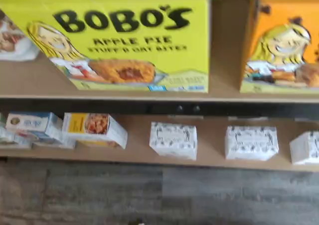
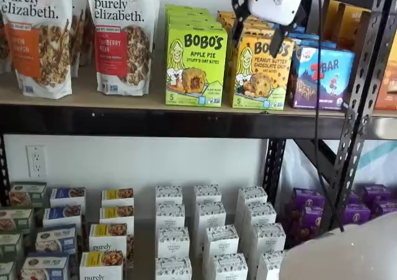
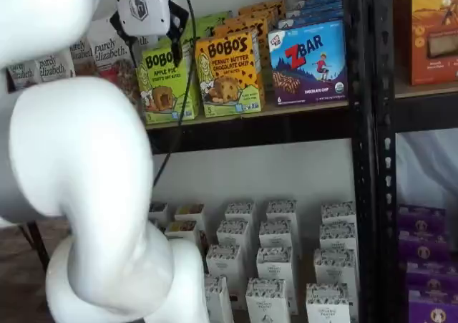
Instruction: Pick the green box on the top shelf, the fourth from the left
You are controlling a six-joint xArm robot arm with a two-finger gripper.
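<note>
The green box (image 2: 196,64) stands upright on the top shelf (image 2: 155,120) beside the orange carton — light, stiff cardboard, best pinched across its narrow sides — by the wide-spread gripper (image 3: 147,47).

The green box (image 2: 196,64) reads "BOBO'S Apple Pie Stuff'd Oat Bites". Right of it in both shelf views, the orange box (image 2: 261,72) reads "BOBO'S Peanut Butter Chocolate Chip", the blue box (image 3: 310,63) "ZBAR". Upper-left granola bags (image 2: 123,36) read "purely elizabeth."
</note>
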